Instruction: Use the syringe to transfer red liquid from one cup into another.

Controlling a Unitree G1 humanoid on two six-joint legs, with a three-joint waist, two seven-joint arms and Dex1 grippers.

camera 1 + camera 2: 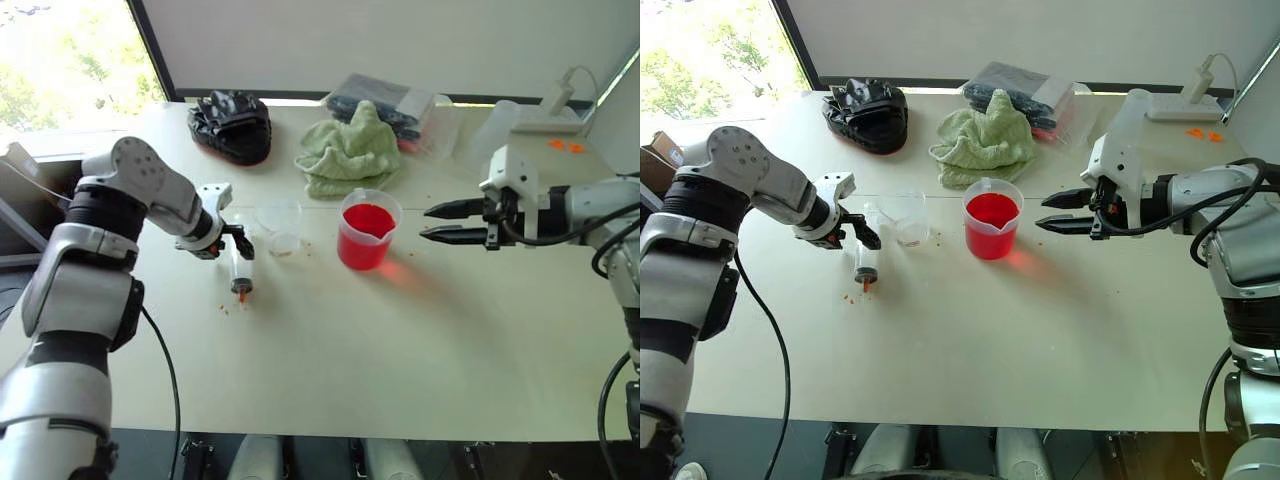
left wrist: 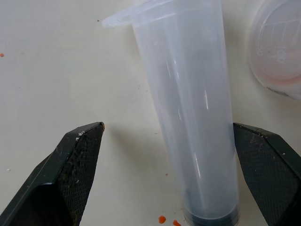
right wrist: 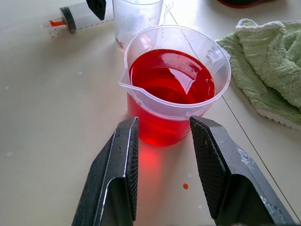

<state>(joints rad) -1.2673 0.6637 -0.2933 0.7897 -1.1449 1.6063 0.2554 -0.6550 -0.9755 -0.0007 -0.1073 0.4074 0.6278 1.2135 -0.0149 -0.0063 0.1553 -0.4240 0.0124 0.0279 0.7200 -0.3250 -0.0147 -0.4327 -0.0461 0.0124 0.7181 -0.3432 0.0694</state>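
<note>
**Syringe flat on the desk, beaker full of red, small cup nearly dry**

The syringe (image 1: 240,270) lies flat on the desk (image 1: 400,360), its clear barrel empty and its short orange-red tip toward the near edge, with a few orange specks around the tip. Just beside it stands the small clear cup (image 1: 281,229), upright, with only a faint reddish trace at its bottom. Near that cup stands the wider spouted beaker (image 1: 368,231), upright and filled well over half with bright red liquid (image 3: 170,77).
</note>
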